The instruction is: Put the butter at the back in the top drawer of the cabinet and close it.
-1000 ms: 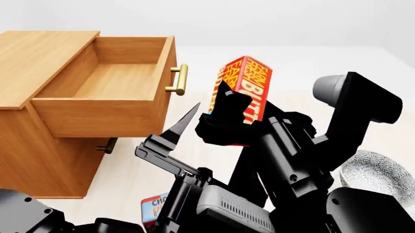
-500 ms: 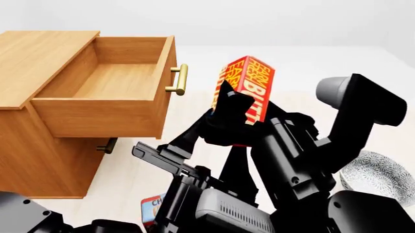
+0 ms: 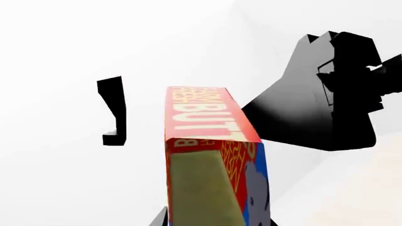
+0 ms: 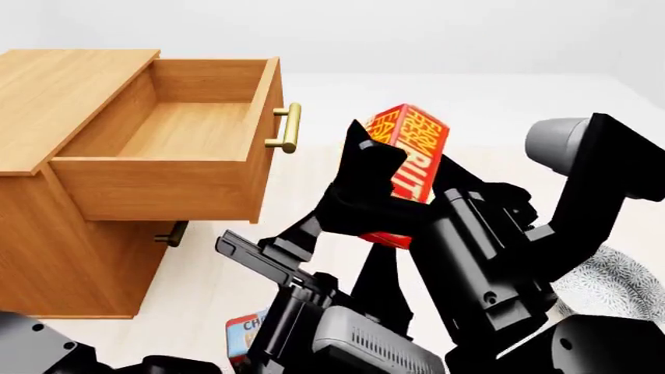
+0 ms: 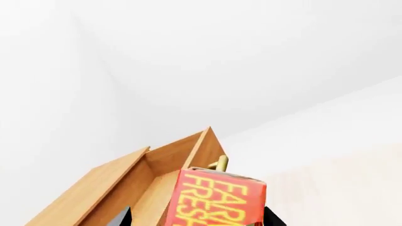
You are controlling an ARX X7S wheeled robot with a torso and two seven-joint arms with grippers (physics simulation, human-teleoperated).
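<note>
The right gripper (image 4: 390, 191) is squeezing the butter (image 4: 410, 156) and holds it up in the air, standing almost straight. The left gripper (image 4: 272, 251) is below it, and I cannot tell if it is closed. The butter is beside the cabinet (image 4: 52, 101), near the handle (image 4: 289, 127) of the pulled-out top drawer (image 4: 177, 148).

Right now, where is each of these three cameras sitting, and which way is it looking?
Head view: on the robot's head, looking forward and down at the cabinet, its open top drawer and the butter; both black arms fill the foreground.
Left wrist view: on the left arm, facing the butter; the other arm's black links show behind it.
Right wrist view: on the right arm, looking past the butter at the drawer.
All three share the butter.
</note>
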